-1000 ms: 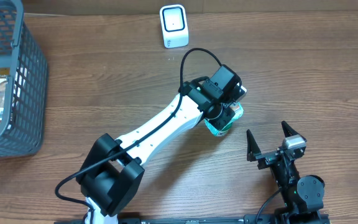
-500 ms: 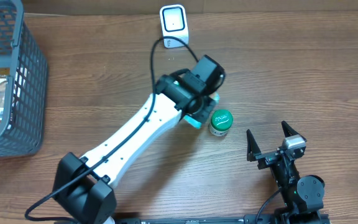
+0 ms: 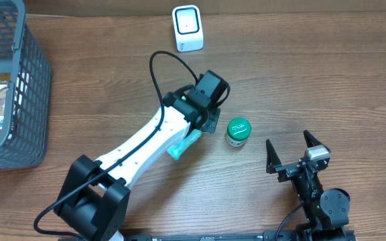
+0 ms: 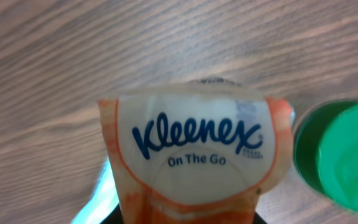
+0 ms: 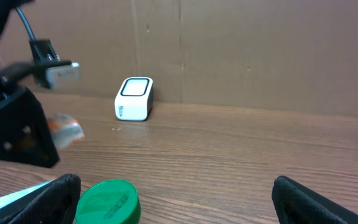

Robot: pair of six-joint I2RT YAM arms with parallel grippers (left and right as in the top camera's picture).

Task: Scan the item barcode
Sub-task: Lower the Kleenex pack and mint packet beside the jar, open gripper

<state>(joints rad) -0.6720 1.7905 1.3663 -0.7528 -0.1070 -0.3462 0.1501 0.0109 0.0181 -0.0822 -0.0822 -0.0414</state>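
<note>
A Kleenex tissue packet (image 4: 194,155), white with an orange border, fills the left wrist view with its printed face to the camera. My left gripper (image 4: 188,214) is shut on its lower end, the dark jaws showing on either side. In the overhead view the left gripper (image 3: 194,134) points down at the end of the arm. In the right wrist view the packet (image 5: 64,129) is an orange blur beside the left arm. The white scanner (image 3: 187,28) stands at the back of the table. My right gripper (image 3: 289,142) stands open and empty near the front right.
A green-lidded jar (image 3: 238,131) stands upright just right of the left gripper and shows between the right gripper's fingers (image 5: 107,202). A grey basket (image 3: 25,100) with packets inside stands at the far left. A cardboard wall (image 5: 260,50) backs the table.
The left arm has swung left and back from over the green-lidded jar, which now stands uncovered. Its jaws have narrowed. The right arm has not moved.
</note>
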